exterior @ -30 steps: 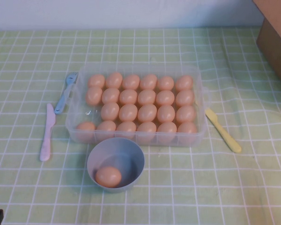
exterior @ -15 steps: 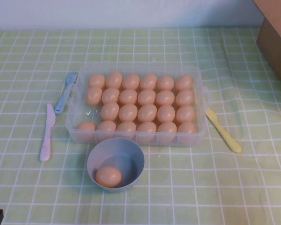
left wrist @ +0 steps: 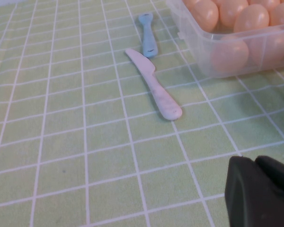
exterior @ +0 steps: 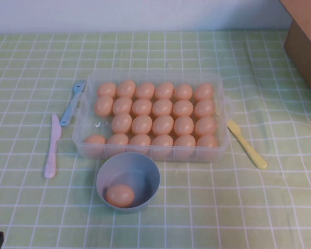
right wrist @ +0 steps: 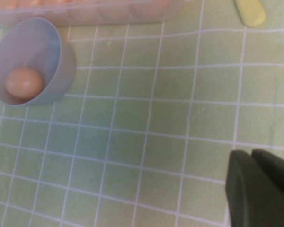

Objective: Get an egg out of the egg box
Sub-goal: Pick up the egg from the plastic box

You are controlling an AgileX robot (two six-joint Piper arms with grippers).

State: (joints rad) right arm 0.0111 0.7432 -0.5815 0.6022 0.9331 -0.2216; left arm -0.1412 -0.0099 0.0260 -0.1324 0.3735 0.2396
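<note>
The clear egg box [exterior: 217, 151] stands mid-table, filled with orange-tan eggs [exterior: 142, 124] except one empty cell on its left side. One egg [exterior: 119, 195] lies in the blue-grey bowl [exterior: 151, 171] just in front of the box; it also shows in the right wrist view [right wrist: 23, 81]. My left gripper [left wrist: 255, 161] is shut and empty, low over the cloth near the front left corner, well left of the box [left wrist: 236, 45]. My right gripper [right wrist: 251, 152] is shut and empty over the cloth, on the near right side of the bowl [right wrist: 61, 52].
A pink plastic knife [exterior: 52, 148] and a blue fork [exterior: 72, 102] lie left of the box. A yellow knife [exterior: 247, 144] lies to its right. A cardboard box [exterior: 306, 46] stands at the far right. A green checked cloth covers the table.
</note>
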